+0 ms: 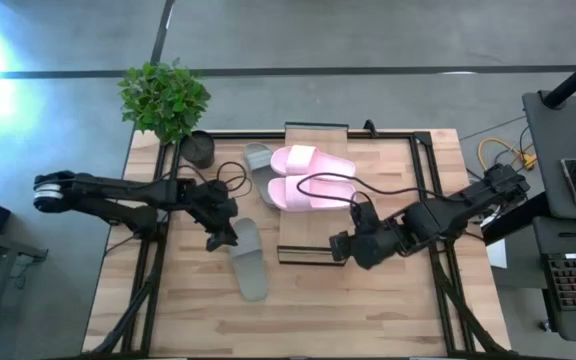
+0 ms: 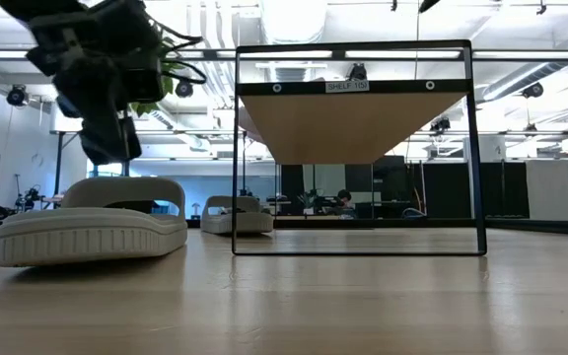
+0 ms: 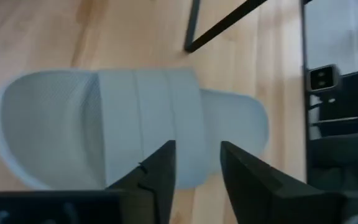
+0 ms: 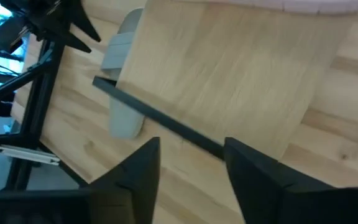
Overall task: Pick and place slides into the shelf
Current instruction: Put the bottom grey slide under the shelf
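Note:
Two pale pink slides (image 1: 308, 178) lie side by side on the shelf's (image 1: 303, 243) light wood top. One grey-green slide (image 1: 260, 170) rests sole down on the table left of the shelf, toward the far edge. The other grey-green slide (image 1: 249, 260) lies sole down nearer the front. My left gripper (image 1: 220, 238) hangs open just above its strap (image 3: 142, 118), pointing slantwise down; in the low view a gap shows between the fingers (image 2: 106, 148) and the slide (image 2: 92, 222). My right gripper (image 1: 340, 248) is open over the shelf top's near end (image 4: 229, 68), holding nothing.
A potted plant (image 1: 165, 97) and a dark pot (image 1: 199, 147) stand at the table's far left corner. Black frame rails (image 1: 158, 250) run along both sides of the table. A cable (image 1: 368, 185) crosses the pink slides. Bare wood lies along the near edge (image 1: 298, 320).

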`<act>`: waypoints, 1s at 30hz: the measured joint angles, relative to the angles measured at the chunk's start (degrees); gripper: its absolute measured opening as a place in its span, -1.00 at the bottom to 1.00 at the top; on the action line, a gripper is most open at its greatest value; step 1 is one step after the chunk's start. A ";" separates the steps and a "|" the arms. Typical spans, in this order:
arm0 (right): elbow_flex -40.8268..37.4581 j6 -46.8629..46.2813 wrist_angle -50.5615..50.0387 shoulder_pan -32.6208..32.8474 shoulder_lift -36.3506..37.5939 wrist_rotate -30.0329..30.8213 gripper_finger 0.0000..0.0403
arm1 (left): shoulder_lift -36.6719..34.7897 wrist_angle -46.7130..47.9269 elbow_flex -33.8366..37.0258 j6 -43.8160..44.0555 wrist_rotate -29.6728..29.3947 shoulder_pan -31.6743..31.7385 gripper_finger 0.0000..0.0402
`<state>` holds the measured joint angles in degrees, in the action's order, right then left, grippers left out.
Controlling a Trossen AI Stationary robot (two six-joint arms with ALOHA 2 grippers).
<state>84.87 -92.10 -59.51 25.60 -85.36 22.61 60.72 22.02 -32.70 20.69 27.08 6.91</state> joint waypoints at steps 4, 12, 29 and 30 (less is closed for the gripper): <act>-0.01 -3.30 -0.15 2.62 0.56 2.85 0.03 | 2.80 -0.18 -2.34 0.03 4.10 2.65 -0.34; -0.01 -7.15 -0.21 5.67 0.62 5.58 0.13 | 10.69 0.05 -2.41 -0.03 13.91 8.90 -0.33; -0.01 -8.47 -0.68 7.13 0.54 7.56 0.12 | 12.38 -0.53 -2.79 -5.87 12.30 13.10 -0.33; -0.01 -8.49 -1.04 7.13 0.54 7.56 0.12 | 12.12 -0.58 -2.86 -6.37 10.80 13.52 -0.33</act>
<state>84.86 -100.60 -60.56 32.73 -84.82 30.17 72.84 21.44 -35.56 14.32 37.88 20.43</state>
